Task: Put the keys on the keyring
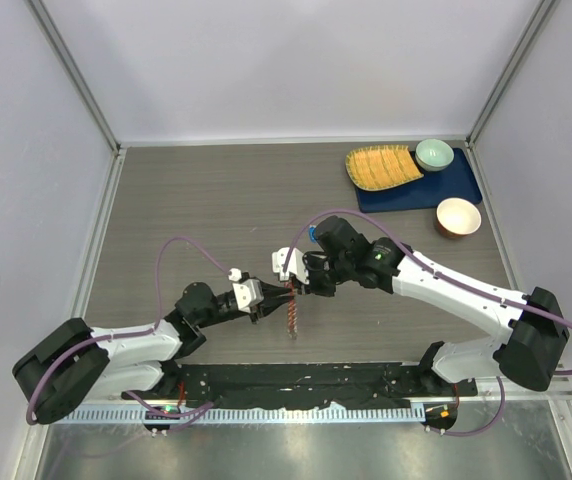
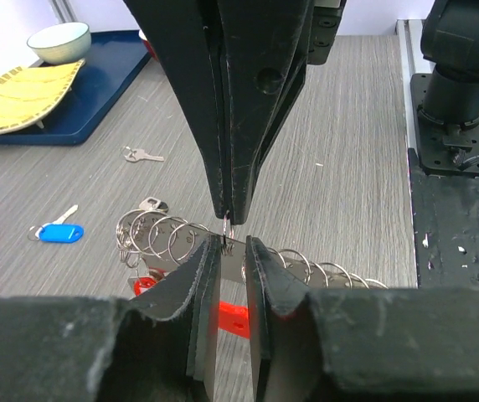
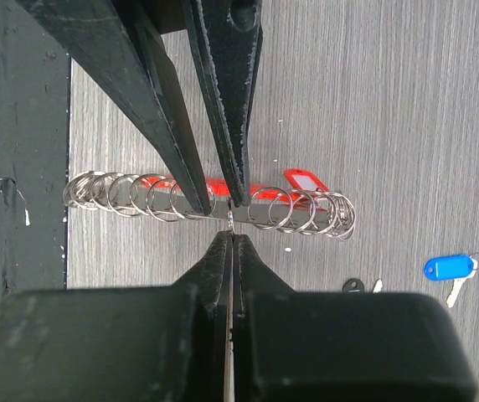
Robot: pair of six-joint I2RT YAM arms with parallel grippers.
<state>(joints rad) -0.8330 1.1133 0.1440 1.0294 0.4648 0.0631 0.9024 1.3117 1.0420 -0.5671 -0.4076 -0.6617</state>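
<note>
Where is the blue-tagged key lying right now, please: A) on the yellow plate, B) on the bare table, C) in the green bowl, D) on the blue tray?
B: the blue-tagged key lies flat on the table, clear of the blue tray.

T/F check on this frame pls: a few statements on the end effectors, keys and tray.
1. The right end effector is shut. True; it pinches a small ring of the keyring.
2. The blue-tagged key is threaded on the keyring. False: it lies loose on the table, apart from the keyring.
3. The green bowl sits on the blue tray. True.
4. The left end effector is parked far from the right one. False: their tips meet over the keyring, and the left jaws stand apart.
5. A plain silver key lies loose on the table. True.
</note>
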